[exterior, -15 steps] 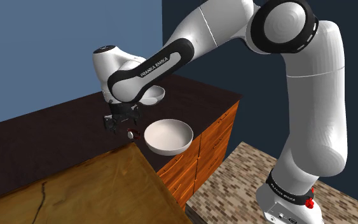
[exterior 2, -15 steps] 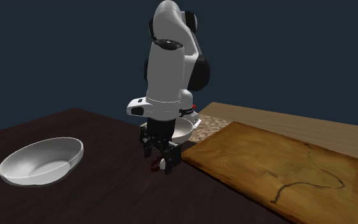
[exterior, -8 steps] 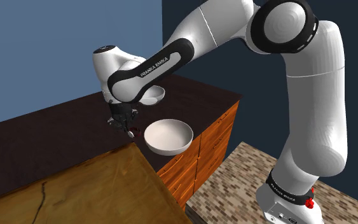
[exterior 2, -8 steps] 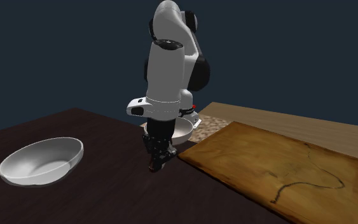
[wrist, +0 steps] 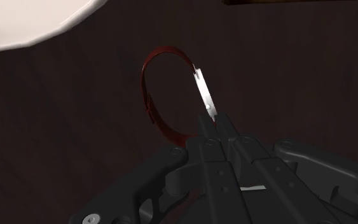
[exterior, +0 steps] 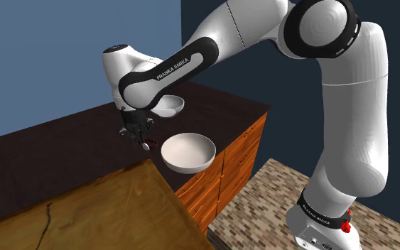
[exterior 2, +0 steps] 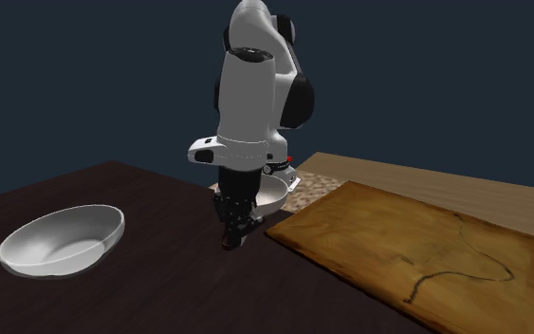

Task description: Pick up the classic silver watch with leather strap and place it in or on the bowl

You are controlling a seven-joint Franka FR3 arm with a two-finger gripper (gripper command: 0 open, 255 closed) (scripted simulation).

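Observation:
The watch (wrist: 171, 95) is a dark red strap loop with a slim silver case (wrist: 201, 89). My gripper (wrist: 213, 125) is shut on the loop beside the case, and the loop stands out past the fingertips. In the shoulder view the gripper (exterior: 137, 135) points down at the dark tabletop with the watch (exterior: 146, 146) at its tip, left of a white bowl (exterior: 187, 152). In the second exterior view the gripper (exterior 2: 237, 231) holds the watch (exterior 2: 230, 245) low over the table, in front of the same bowl (exterior 2: 62, 239). The bowl's rim (wrist: 18, 28) also shows in the wrist view.
A second, smaller white bowl (exterior: 169, 106) sits behind the arm, also seen at the left in the second exterior view. A wooden board (exterior 2: 416, 251) lies beside the dark tabletop (exterior: 56, 153). The counter's edge drops to drawers (exterior: 226, 170) and a tiled floor (exterior: 262, 206).
A second ago the fingers stood apart around the watch; they then closed on it. Since half a second ago the hand has risen slightly with the watch.

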